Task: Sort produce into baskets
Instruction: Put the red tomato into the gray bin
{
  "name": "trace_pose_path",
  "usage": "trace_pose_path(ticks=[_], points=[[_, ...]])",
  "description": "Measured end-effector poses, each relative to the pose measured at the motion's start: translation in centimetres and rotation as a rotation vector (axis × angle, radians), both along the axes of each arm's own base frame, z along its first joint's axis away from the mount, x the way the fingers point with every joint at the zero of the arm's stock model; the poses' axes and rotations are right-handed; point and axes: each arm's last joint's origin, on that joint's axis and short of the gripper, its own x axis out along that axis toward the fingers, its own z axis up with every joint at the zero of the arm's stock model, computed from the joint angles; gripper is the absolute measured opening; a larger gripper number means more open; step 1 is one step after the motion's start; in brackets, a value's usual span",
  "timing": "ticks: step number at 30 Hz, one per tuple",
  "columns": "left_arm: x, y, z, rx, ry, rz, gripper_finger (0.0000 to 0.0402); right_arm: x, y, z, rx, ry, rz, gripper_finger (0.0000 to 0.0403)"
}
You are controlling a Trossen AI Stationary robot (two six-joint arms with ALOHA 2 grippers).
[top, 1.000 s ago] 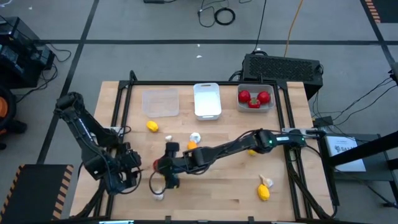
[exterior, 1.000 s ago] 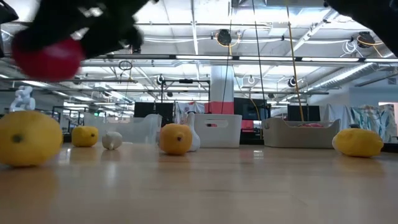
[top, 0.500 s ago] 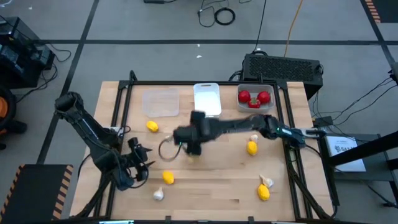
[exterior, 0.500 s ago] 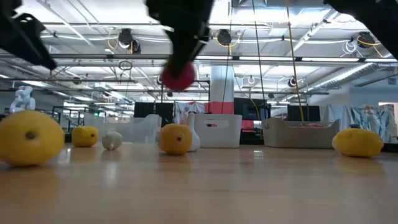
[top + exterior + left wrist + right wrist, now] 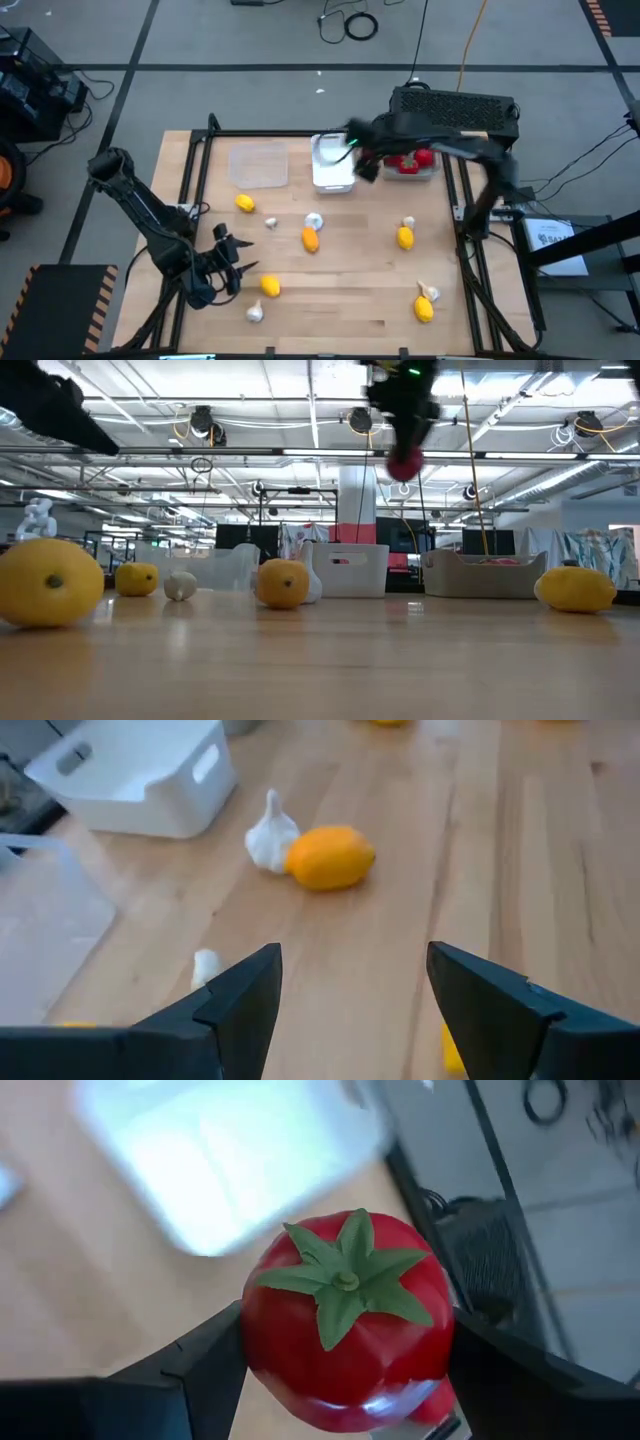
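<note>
Right end effector [image 5: 345, 1380] clamping a red tomato [image 5: 345, 1320] between its fingers, hanging above the gap between white tray [image 5: 333, 160] and grey tray [image 5: 412, 159]. Left end effector [image 5: 350, 1010] gaping open, hovering low, lemon [image 5: 330, 857] and garlic [image 5: 270, 830] lying just ahead.

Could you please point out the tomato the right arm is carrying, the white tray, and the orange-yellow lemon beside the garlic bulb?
Tomato [image 5: 345, 1318], right wrist view, its red body below the green top.
White tray [image 5: 332, 162], high view, its bare floor.
Lemon [image 5: 330, 857], left wrist view, middle of its peel.
</note>
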Motion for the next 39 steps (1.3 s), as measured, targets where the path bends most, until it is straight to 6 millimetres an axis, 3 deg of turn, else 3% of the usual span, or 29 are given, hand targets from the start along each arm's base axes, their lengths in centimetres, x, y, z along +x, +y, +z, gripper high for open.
trace_pose_path(ticks=[3, 7, 14, 21, 30, 35, 39], points=[[0.4, 0.2, 0.6, 0.041, -0.065, 0.014, 0.0255, -4.4, -1.8, -1.4, -0.002, -0.095, -0.113, 0.0288], [1.9, 1.0, 1.7, 0.136, -0.130, 0.024, 0.0255, -9.0, -2.9, -4.8, 0.014, -0.195, -0.217, 0.0288], [4.9, 5.0, 3.7, 0.279, -0.124, 0.068, 0.0255, -13.7, -4.7, -9.8, -0.023, -0.227, -0.348, 0.0288], [6.6, 9.7, 4.2, 0.270, -0.088, 0.193, 0.0255, -14.9, -6.8, -12.8, -0.057, -0.279, -0.446, 0.0288], [6.8, 10.7, 4.2, 0.297, -0.079, 0.253, 0.0255, -14.7, -8.0, -13.8, -0.059, -0.268, -0.470, 0.0288], [5.3, 11.3, 3.9, 0.444, 0.039, 0.313, 0.0255, -14.5, -8.2, -14.7, -0.027, -0.247, -0.511, 0.0289], [3.4, 12.5, 3.0, 0.425, 0.043, 0.345, 0.0255, -14.5, -8.5, -15.3, -0.004, -0.237, -0.533, 0.0304]])
